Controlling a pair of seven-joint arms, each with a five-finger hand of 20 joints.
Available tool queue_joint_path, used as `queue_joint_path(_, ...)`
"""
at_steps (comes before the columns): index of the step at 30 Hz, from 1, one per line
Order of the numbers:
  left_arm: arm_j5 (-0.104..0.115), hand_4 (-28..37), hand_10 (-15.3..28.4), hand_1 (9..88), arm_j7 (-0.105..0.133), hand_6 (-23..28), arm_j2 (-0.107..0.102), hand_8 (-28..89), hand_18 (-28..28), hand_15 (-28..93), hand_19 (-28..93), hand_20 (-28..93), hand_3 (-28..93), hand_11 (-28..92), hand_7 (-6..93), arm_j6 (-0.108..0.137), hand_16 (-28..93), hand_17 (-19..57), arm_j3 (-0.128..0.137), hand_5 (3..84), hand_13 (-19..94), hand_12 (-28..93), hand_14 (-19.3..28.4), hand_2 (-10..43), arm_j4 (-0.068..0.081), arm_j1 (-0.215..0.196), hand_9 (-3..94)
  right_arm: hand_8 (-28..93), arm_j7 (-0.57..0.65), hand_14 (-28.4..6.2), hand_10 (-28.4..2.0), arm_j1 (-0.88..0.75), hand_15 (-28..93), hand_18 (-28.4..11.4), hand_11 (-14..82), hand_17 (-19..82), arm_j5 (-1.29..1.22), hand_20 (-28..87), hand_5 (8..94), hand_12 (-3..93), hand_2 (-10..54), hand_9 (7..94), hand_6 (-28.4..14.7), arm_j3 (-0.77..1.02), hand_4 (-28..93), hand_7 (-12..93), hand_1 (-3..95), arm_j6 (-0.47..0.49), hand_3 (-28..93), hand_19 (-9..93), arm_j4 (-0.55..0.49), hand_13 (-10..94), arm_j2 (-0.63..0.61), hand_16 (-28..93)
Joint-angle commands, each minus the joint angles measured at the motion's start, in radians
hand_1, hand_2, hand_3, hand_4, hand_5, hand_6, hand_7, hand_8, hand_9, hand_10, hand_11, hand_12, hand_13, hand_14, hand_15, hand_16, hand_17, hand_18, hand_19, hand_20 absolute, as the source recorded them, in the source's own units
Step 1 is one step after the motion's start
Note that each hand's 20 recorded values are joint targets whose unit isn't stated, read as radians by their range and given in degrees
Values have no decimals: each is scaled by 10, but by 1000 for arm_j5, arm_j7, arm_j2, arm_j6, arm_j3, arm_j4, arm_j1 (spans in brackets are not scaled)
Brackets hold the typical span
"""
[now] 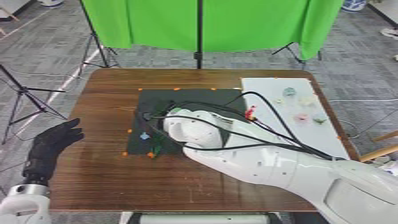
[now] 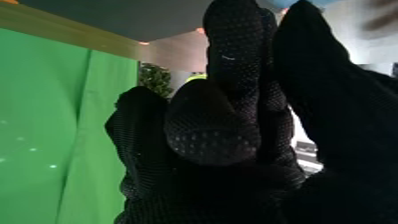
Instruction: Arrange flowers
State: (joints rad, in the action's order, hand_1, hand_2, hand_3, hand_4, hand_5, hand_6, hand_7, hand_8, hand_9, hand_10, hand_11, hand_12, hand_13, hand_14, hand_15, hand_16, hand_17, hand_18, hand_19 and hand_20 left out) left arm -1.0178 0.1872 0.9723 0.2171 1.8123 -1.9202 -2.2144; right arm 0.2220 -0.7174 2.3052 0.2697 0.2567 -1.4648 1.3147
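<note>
My right arm comes in from the near right and angles across the table, putting my right hand over the left part of the black mat. That hand is nearly closed, but I cannot tell whether it has hold of anything. A light-blue flower shows just to its near side, over the mat's near-left part, with a bit of green close by. On the white board at the right of the table lie small pale pieces: a bluish-green one toward the far end, a cream one and a pink one. My left hand is at the left edge of the brown wooden table, its fingers relaxed and holding nothing. A green cloth hangs beyond the far edge.
</note>
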Motion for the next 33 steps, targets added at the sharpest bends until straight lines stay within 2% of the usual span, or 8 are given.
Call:
queue_joint_path(1,-16,-283,149,250,-25,20,7,-71,144,245,183,229,660,204,132,-16,-29,135,18,500,400,103,187,158,-14,-31,463,15,29,-13,-88,21,652,-138,482,609,-57,591,662,313,-95,826,35,70,-214,215,453,-8,687,932,-125,881,-72,370)
queue_joint_path(5,-16,-283,148,252,-33,21,15,-71,144,244,184,229,660,204,132,-14,-29,135,28,500,400,103,187,156,-22,-47,462,-23,56,-14,-95,-5,648,-141,470,604,-93,589,659,302,-95,811,34,140,-207,204,421,-123,703,932,-260,873,-193,373)
queue_joint_path(8,-18,-283,148,253,-37,21,23,-71,144,245,184,229,659,204,131,-15,-28,135,33,500,400,103,187,154,-26,-56,462,-96,90,-26,-113,-53,659,-144,325,592,-116,600,624,305,-95,735,22,225,-193,193,376,-142,699,932,-348,842,-305,386)
queue_joint_path(12,-22,-282,149,253,-36,22,35,-71,144,244,184,229,659,203,132,-11,-28,135,48,501,400,103,188,153,-36,-81,463,-75,141,-54,-150,-137,663,-154,208,566,-162,597,564,269,-95,657,-3,372,-168,143,318,-50,676,932,-414,795,-432,382)
queue_joint_path(14,-21,-282,149,253,-39,21,41,-71,144,244,184,229,660,204,132,-12,-28,136,57,501,400,103,188,153,-43,-91,462,-70,152,-58,-157,-186,662,-156,194,563,-192,595,556,265,-95,645,-7,468,-164,135,313,72,674,932,-430,789,-474,380)
queue_joint_path(19,-30,-281,149,254,-36,22,53,-71,144,243,184,229,659,203,131,-11,-28,134,55,501,399,104,188,148,-48,-94,462,-44,219,-138,-202,-260,601,-221,58,440,-235,502,406,234,-95,445,-49,578,-165,65,297,187,681,909,-397,652,-561,335)
queue_joint_path(23,-57,-280,149,258,-52,23,59,-70,144,243,184,229,656,204,129,-17,-28,134,57,499,399,104,188,146,-55,-100,462,-40,275,-159,-209,-309,599,-237,54,417,-224,508,395,236,-95,435,-54,612,-166,55,271,152,655,898,-354,633,-609,333)
queue_joint_path(33,-58,-272,149,264,-57,24,70,-70,144,244,186,229,650,204,129,-20,-28,135,66,499,400,104,187,142,-63,-113,462,-44,335,-141,-194,-432,665,-226,157,456,-123,514,447,260,-95,543,-42,633,-152,79,274,-13,646,924,-274,683,-688,341)
